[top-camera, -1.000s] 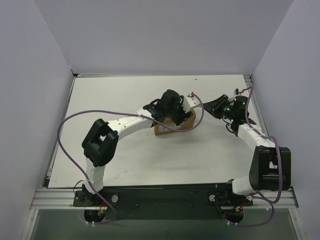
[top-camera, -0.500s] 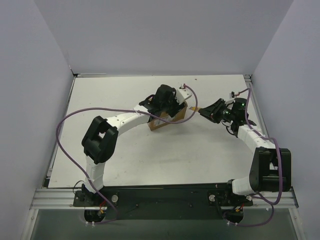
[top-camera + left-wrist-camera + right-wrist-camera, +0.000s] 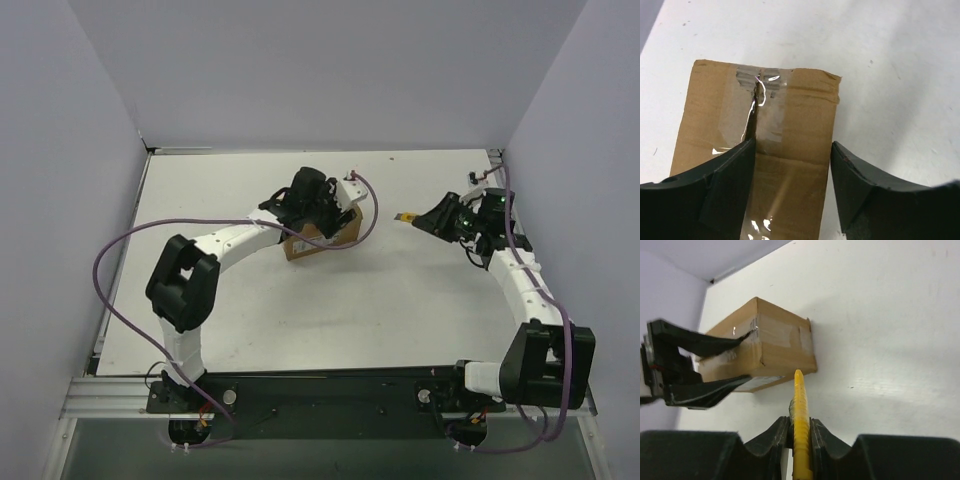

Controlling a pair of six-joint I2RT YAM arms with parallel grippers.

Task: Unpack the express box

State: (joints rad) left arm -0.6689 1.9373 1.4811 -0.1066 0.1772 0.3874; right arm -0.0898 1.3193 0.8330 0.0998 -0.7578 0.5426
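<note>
Top external: brown corrugated cardboard express box (image 3: 300, 248) on white desk (image 3: 250, 310), well apart from edges; flaps taped, tape (image 3: 767, 107) slit at seam, contents hidden. Left hand (image 3: 792, 147) opens wide on it, finger (image 3: 735, 167) at slit. Right hand (image 3: 800, 422), well apart, pinches yellow ridged stick (image 3: 799, 397).

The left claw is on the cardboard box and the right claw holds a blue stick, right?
Not blue: the stick in the right gripper is yellow, as the right wrist view shows. The left gripper is on the box.
</note>
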